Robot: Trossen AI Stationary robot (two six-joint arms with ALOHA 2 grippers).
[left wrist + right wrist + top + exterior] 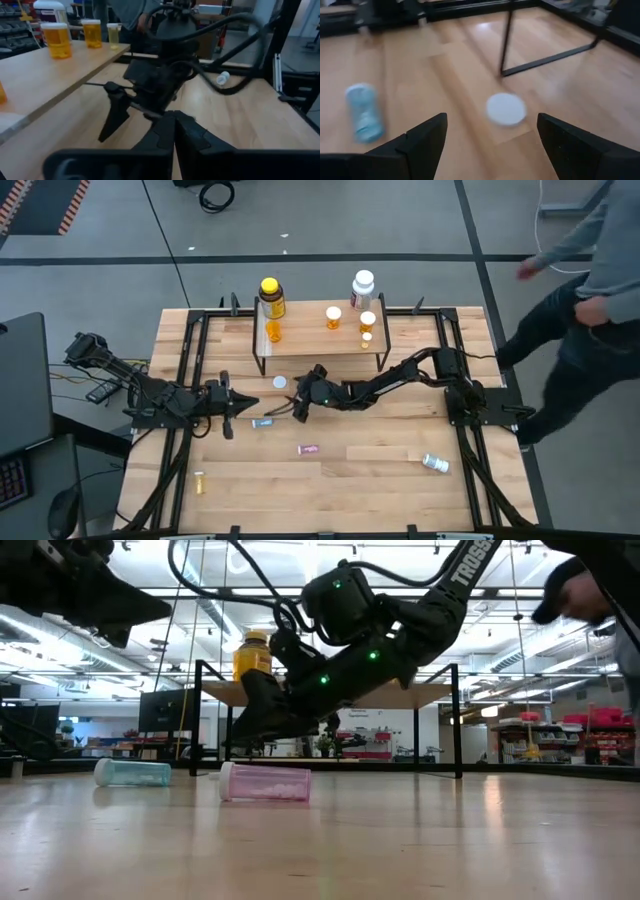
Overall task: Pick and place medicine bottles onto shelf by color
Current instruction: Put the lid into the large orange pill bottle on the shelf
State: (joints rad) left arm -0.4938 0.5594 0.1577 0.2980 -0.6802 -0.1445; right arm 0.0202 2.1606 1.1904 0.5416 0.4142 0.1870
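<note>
Two tools: right tool (298, 406) open over white cap (505, 108) near teal vial (365, 112); left tool (232, 415) closed, empty.

The wooden tabletop (330, 485) carries the shelf (310, 332), whose plank holds a big yellow bottle (271, 297), a big white bottle (362, 284) and four orange vials: one (272, 333) near the yellow bottle, one (333, 317) mid-plank, two (367, 322) beside the white bottle. Directly on the table lie a white cap (279, 382) just in front of the shelf, a teal vial (262, 423), a pink vial (308, 449), a small yellow vial (198, 482) near the front left, and a white-capped bottle (435, 464) toward the right.
</note>
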